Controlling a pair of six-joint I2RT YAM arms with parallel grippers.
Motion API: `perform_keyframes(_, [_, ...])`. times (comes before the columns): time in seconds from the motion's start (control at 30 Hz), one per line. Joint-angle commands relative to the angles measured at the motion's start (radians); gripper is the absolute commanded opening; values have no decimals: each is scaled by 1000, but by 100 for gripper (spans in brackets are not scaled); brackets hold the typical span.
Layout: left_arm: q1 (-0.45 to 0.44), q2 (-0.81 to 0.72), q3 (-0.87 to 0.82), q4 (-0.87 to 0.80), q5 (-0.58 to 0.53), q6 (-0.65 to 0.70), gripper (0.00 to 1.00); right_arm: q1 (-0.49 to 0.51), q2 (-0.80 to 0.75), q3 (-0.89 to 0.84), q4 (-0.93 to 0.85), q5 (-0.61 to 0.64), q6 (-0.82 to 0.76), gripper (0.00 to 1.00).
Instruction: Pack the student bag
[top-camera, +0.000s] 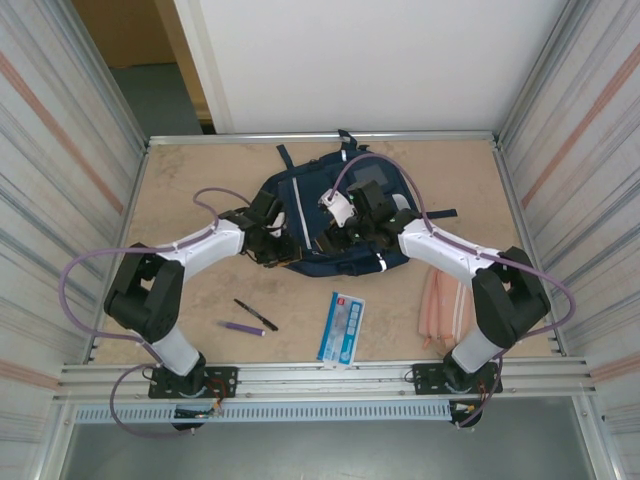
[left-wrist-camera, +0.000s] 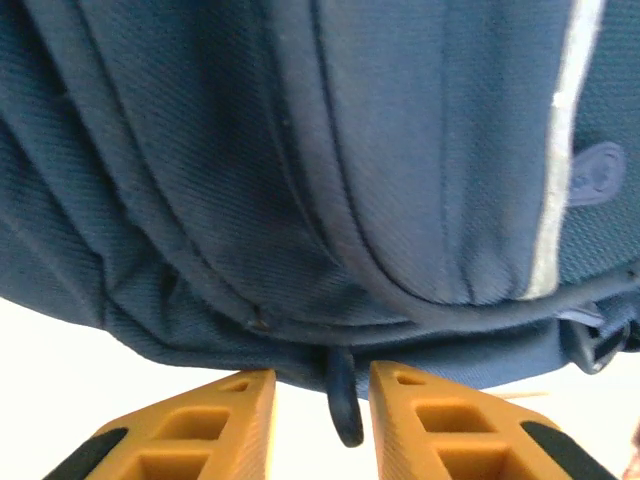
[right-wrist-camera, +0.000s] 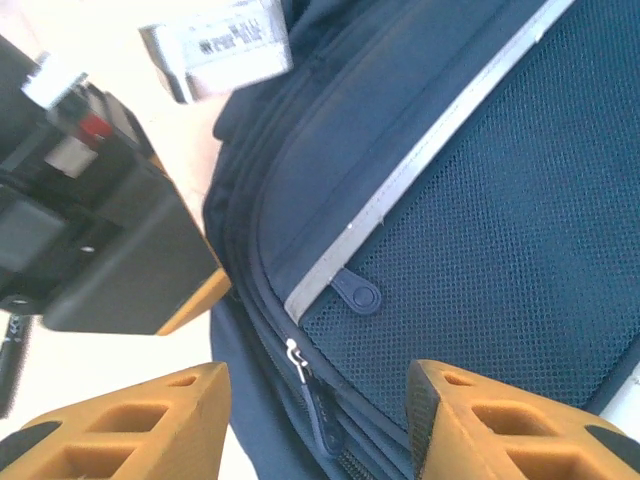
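The student bag, navy with grey reflective stripes, lies flat at the middle of the table. My left gripper is at its left edge. In the left wrist view the orange fingers stand a little apart, and a dark zipper pull hangs between them, touching neither. My right gripper hovers over the bag's near middle. Its jaws are open astride a zipper with a metal slider and a dark pull tab, beside a mesh pocket.
On the table in front of the bag lie a black pen, a purple marker and a blue-and-white flat packet. A pink pencil case lies by the right arm. Metal rails fence the table on every side.
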Motion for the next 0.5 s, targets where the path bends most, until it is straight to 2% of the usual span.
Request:
perform_keyframes(0.0, [-8,10,38,-17,-95,-12,26,4,-30,0,-9,-31,20,49])
perform_keyframes(0.37, [-12,-5,65,2,-96,9,22,3,-12,-20,25,-39,13,49])
perform_keyframes(0.47, [-12,5,71,0,-94,10,13,3,3,2,1,-45,10,49])
